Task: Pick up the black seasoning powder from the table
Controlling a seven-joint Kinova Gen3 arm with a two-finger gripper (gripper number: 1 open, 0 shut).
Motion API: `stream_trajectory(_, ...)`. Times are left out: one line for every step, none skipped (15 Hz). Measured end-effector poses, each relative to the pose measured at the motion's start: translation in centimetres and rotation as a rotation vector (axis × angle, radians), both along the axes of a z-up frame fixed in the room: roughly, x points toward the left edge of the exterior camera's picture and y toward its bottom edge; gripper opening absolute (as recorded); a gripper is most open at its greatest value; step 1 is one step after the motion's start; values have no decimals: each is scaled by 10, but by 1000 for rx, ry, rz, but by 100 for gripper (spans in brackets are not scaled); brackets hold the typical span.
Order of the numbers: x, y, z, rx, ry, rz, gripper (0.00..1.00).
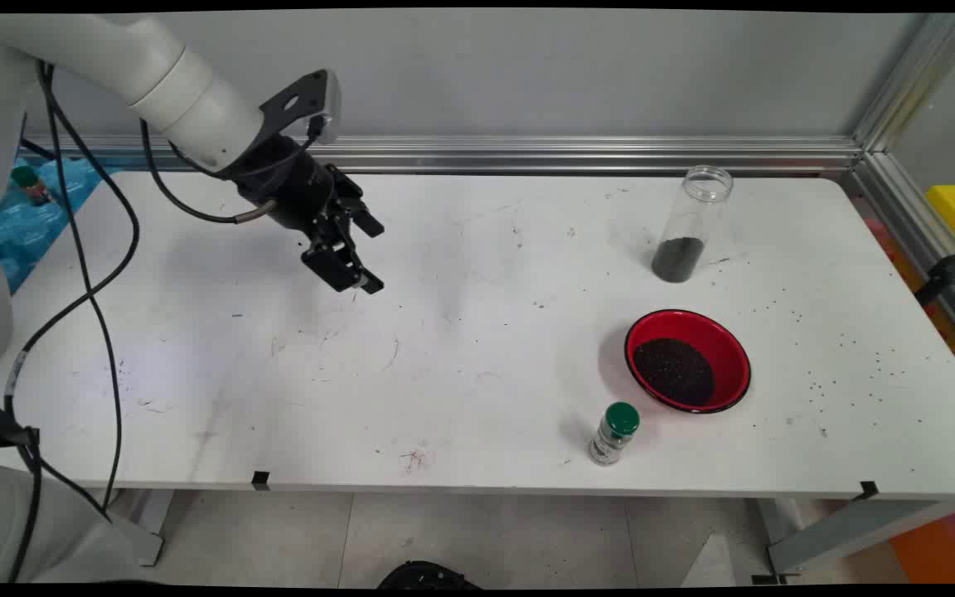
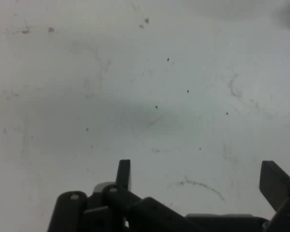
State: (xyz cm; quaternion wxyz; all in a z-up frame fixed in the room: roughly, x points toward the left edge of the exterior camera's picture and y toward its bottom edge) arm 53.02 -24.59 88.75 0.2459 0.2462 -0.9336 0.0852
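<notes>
— What is the arm made of?
— Smooth white rounded links, with a black bracket at the wrist.
— And its end?
— A matte black two-finger gripper [image 1: 366,256] with jointed linkage. Thin black cables [image 1: 88,290] loop beside it.

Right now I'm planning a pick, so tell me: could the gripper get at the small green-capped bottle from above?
Probably yes. The gripper hangs open over bare table at the left, holding nothing. The green-capped bottle stands upright near the front edge, apart from the red bowl, with nothing over its cap.
</notes>
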Motion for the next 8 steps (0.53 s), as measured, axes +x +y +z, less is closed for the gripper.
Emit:
stream_trajectory(-2, -3, -1, -5, 4, -2, 100)
stream_trajectory(-5, -5, -2, -10, 9, -4, 100)
stream_trajectory(-7, -8, -2, -14, 13, -6, 100)
stream_trajectory(-10, -12, -3, -19, 19, -9, 100)
stream_trajectory(-13, -15, -5, -25, 26, -10, 100)
stream_trajectory(-16, -19, -6, -30, 31, -11, 100)
stream_trajectory(-19, -23, -8, -37, 37, -11, 100)
stream_trajectory(-22, -28, -10, -43, 44, -11, 100)
